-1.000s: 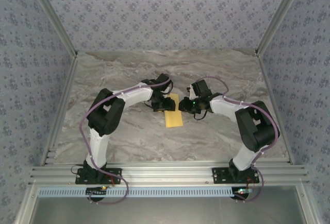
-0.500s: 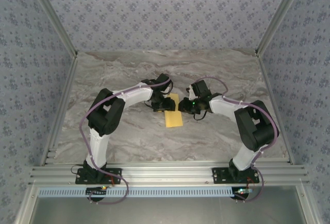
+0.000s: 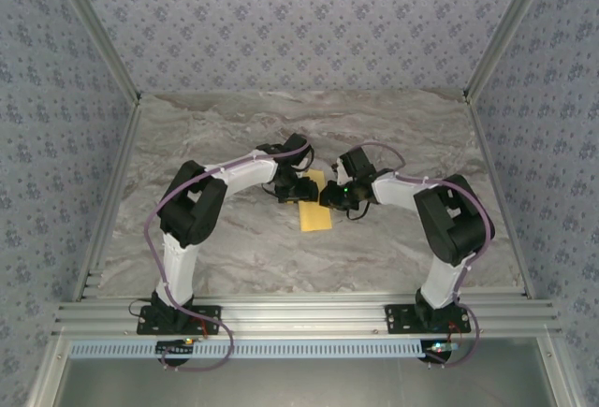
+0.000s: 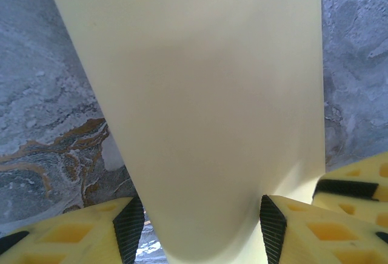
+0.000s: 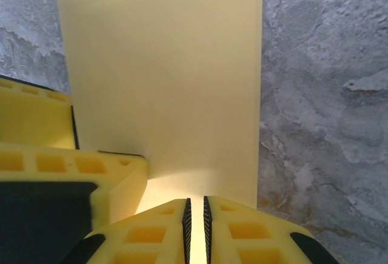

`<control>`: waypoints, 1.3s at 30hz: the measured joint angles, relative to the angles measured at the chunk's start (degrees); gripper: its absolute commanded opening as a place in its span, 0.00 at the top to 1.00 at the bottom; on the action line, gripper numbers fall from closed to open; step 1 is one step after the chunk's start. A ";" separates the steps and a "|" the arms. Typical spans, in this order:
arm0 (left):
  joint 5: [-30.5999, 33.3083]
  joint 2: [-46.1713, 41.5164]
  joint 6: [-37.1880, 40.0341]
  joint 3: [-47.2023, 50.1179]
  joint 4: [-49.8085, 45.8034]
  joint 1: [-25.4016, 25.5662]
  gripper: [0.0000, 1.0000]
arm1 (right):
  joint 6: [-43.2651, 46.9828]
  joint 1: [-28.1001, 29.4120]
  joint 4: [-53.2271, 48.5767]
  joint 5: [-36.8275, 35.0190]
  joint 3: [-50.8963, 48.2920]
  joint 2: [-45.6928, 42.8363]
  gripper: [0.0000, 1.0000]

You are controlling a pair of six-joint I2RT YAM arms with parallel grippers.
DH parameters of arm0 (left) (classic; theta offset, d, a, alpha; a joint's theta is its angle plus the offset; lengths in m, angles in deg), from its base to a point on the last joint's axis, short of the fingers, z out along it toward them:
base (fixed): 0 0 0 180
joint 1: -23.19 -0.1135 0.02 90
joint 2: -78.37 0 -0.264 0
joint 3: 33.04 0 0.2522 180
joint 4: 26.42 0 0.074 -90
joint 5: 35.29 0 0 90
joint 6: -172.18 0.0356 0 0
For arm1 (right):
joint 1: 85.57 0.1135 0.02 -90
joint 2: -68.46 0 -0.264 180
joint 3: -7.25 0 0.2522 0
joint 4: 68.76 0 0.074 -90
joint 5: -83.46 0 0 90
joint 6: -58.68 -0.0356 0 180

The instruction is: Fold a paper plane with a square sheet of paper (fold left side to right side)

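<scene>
The square sheet of paper [image 3: 315, 212] lies mid-table as a narrow yellow strip, its left side folded over to the right. A paper plane is out of view. My left gripper [image 3: 299, 188] sits at the strip's far left edge. In the left wrist view the paper [image 4: 200, 94] bulges in a rounded fold between the spread jaws of the open left gripper [image 4: 197, 224]. My right gripper [image 3: 329, 197] is at the strip's right edge. It is shut to a hairline slit [image 5: 195, 206] low over the paper [image 5: 163, 64], beside a left finger [image 5: 36, 124].
The marble table [image 3: 234, 257] is bare around the strip. Aluminium rails [image 3: 299, 318] run along the near edge and up both sides. Patterned walls [image 3: 299, 23] close in the back and the sides.
My right arm has swung left, bringing its gripper up to the paper's right edge, with its jaws a little narrower. The left arm and the paper have stayed put.
</scene>
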 measured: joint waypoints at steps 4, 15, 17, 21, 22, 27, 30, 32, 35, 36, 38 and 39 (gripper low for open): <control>-0.02 0.00 0.00 0.00 0.00 0.00 0.43 | 0.09 0.00 -1.27 -0.50 0.42 1.11 0.83; -0.22 -1.20 0.02 1.25 1.05 -0.17 0.39 | 1.77 0.02 -4.50 -1.33 2.47 2.08 0.83; -0.66 -3.08 0.02 3.43 2.05 -0.57 0.38 | 1.99 0.02 -4.68 -1.33 2.62 2.16 0.83; -1.95 -8.55 -0.02 7.17 3.76 -2.12 0.38 | 2.21 0.11 -5.29 -1.42 3.08 2.47 0.83; -2.38 -9.88 -0.02 7.56 4.46 -2.54 0.40 | 2.21 0.15 -5.53 -1.49 3.21 2.49 0.83; -7.23 -13.40 -0.17 7.93 10.16 -3.26 0.59 | 2.23 0.33 -6.03 -1.90 3.54 2.60 0.83; -11.37 -12.74 -1.22 8.07 13.73 -3.13 0.69 | 2.25 0.46 -6.38 -2.01 3.80 2.64 0.83; -13.44 -11.41 -1.84 8.04 15.72 -3.10 0.70 | 2.40 0.50 -6.64 -2.16 4.00 2.75 0.83; -15.28 -8.59 -2.40 8.07 17.35 -3.13 0.70 | 2.49 0.57 -6.99 -2.27 4.20 2.84 0.83; -15.52 -7.61 -2.40 8.07 17.64 -3.13 0.70 | 2.60 0.61 -7.02 -2.36 4.22 2.86 0.83; -15.69 -5.95 -2.40 8.11 17.68 -3.13 0.71 | 2.64 0.66 -7.28 -2.40 4.48 2.91 0.83; -15.67 -5.25 -2.38 8.17 17.57 -3.13 0.71 | 2.64 0.70 -7.39 -2.40 4.55 2.97 0.83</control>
